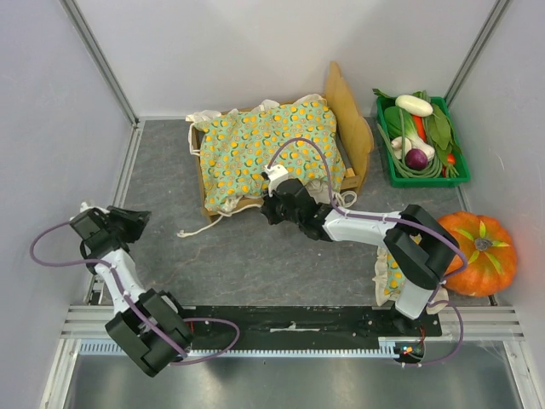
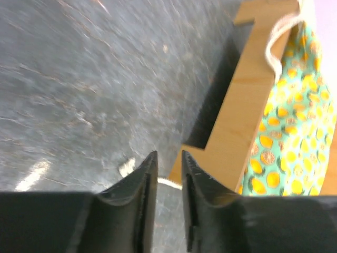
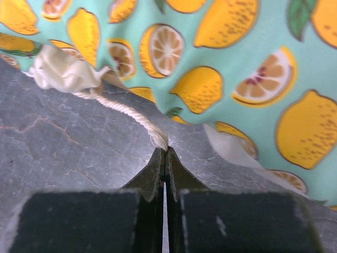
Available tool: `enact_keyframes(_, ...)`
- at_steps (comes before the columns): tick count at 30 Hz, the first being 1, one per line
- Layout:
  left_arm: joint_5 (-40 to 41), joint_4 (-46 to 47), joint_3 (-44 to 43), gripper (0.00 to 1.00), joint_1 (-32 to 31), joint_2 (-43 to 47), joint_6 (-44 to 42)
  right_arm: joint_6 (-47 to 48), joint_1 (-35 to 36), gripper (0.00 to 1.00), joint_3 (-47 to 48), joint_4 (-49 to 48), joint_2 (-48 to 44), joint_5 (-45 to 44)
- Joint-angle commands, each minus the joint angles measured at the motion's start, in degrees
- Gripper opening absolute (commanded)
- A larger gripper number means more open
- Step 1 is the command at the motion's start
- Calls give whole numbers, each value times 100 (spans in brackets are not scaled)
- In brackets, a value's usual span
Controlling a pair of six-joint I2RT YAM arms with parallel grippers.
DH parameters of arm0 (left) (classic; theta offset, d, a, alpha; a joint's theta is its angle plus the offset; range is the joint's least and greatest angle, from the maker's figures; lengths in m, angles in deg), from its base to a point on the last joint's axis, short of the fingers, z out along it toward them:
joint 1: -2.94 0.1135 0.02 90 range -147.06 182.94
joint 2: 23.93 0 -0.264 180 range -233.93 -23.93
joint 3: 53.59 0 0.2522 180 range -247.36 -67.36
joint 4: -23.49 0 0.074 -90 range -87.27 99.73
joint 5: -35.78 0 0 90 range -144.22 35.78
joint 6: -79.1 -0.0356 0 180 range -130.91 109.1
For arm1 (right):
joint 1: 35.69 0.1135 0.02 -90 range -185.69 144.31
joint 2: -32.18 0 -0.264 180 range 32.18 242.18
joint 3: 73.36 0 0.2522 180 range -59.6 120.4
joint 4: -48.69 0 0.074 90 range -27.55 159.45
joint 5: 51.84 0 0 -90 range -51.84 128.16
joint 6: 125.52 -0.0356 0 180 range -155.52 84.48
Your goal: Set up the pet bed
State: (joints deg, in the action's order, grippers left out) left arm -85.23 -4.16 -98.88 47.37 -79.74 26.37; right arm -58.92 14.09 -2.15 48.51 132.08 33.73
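Two claws show: our right claw (image 3: 165, 153) is pinched tight on the blanket's (image 1: 264, 145) white cord (image 3: 126, 113); our left claw (image 2: 167, 163) stands slightly apart, empty. We judge the bed (image 1: 345, 102), at the table's (image 1: 255, 264) back, covered, with the pillow (image 1: 385, 271) not yet placed.

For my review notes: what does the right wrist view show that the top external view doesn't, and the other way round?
Only the right wrist view: a close look at the right gripper shut on the end of a white cord.
Only the top external view: the pet bed with its tall headboard, the green crate of vegetables, the pumpkin, and the left gripper off to the left, away from the bed.
Both: the lemon-print blanket and the grey table.
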Motion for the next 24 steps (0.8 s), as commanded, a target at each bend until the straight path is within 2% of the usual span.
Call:
enact_keyframes(1, -443, -78, 112, 39, -722, 245, -352, -33, 102, 0, 284, -144, 82, 425)
enact_keyframes(2, 2, -105, 155, 54, -1221, 446, -292, -33, 128, 0, 284, -153, 100, 434)
enact_keyframes(5, 594, -202, 401, 64, -1891, 685, 296, -68, 146, 0, 284, -153, 100, 434)
enact_keyframes(7, 927, -281, 560, 64, -2243, 721, 883, -95, 146, 0, 275, -153, 56, 434)
enact_keyframes(8, 1347, -264, 612, 65, -2689, 764, 1078, -103, 146, 0, 275, -145, 47, 434)
enact_keyframes(11, 1851, -246, 841, 65, -3149, 782, 1860, -130, 155, 0, 275, -153, 21, 434)
enact_keyframes(17, 2019, -97, 1043, 65, -3448, 449, 2731, -253, 164, 0, 205, -267, -49, 434)
enact_keyframes(24, 2362, 210, 1052, 66, -3713, -368, 3127, -288, 155, 0, 205, -312, -58, 574)
